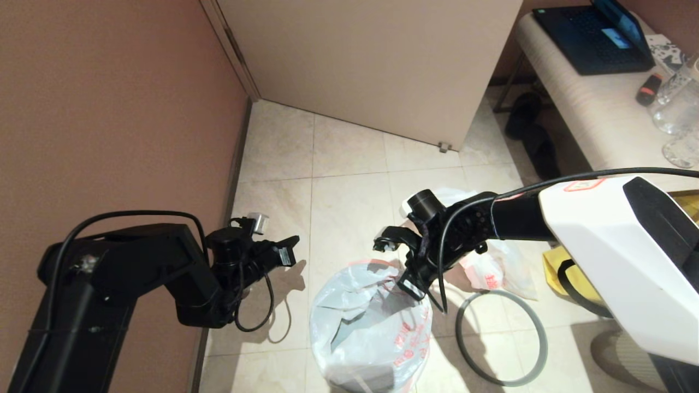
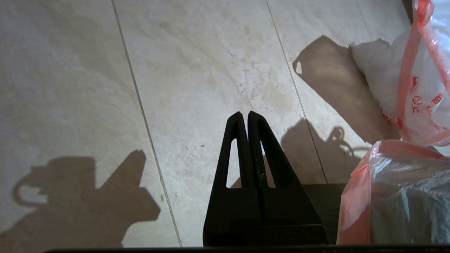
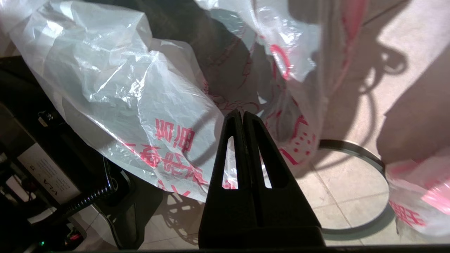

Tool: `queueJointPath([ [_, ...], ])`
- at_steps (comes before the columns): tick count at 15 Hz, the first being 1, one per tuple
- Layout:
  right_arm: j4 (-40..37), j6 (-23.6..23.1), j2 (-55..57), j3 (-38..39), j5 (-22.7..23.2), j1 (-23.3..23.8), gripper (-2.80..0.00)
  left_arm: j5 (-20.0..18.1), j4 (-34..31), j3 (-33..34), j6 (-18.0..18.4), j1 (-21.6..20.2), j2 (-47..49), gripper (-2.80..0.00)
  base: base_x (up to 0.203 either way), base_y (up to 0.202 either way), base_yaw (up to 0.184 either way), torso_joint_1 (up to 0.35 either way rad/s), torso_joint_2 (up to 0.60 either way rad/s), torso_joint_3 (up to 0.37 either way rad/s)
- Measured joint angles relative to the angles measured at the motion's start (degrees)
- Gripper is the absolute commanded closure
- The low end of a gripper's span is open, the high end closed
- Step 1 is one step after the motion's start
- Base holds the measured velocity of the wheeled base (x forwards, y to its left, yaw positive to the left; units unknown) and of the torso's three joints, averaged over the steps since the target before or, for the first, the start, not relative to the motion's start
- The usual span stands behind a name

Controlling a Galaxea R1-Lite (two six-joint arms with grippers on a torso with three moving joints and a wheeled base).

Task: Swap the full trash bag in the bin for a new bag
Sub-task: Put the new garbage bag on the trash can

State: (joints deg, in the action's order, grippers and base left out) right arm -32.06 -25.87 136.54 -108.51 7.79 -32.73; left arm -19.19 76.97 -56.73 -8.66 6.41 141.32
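The new bag (image 1: 371,327) stands upright, mouth up, just below the closed, empty right hand (image 1: 409,286); the left hand (image 1: 286,254), closed, is beside it.

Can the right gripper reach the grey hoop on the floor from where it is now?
Probably yes. The right gripper, shut and empty, hangs by the new bag draped over the bin. The grey hoop lies flat on the tile just beside it, nothing on top, though the full trash bag touches its far edge.

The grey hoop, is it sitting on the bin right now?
No, the grey hoop lies flat on the floor tiles beside the bin, which is draped with the new bag.
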Motion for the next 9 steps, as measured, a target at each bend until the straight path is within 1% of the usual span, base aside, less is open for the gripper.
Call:
queueJointPath([
  [2,1.1,-2.4,2.2,-0.2,2.4,0.2,0.00,-1.3,3.0,0.9,-1.3,-0.4,-0.8,0.00,0.000,0.000,0.000,0.000,0.00,0.000],
  [4,2.5,-4.7,4.3,-0.3,4.4,-0.1,0.00,-1.7,3.4,2.2,-1.3,-1.0,-2.9,0.00,0.000,0.000,0.000,0.000,0.00,0.000],
  [7,2.6,-4.9,5.3,-0.2,4.4,-3.2,0.00,-2.7,3.5,5.4,-1.1,-1.5,-11.0,0.00,0.000,0.000,0.000,0.000,0.00,0.000],
  [9,2.5,-3.7,5.7,-0.2,3.2,-5.6,0.00,-3.5,2.9,7.8,-1.0,-1.0,-17.9,0.00,0.000,0.000,0.000,0.000,0.00,0.000],
])
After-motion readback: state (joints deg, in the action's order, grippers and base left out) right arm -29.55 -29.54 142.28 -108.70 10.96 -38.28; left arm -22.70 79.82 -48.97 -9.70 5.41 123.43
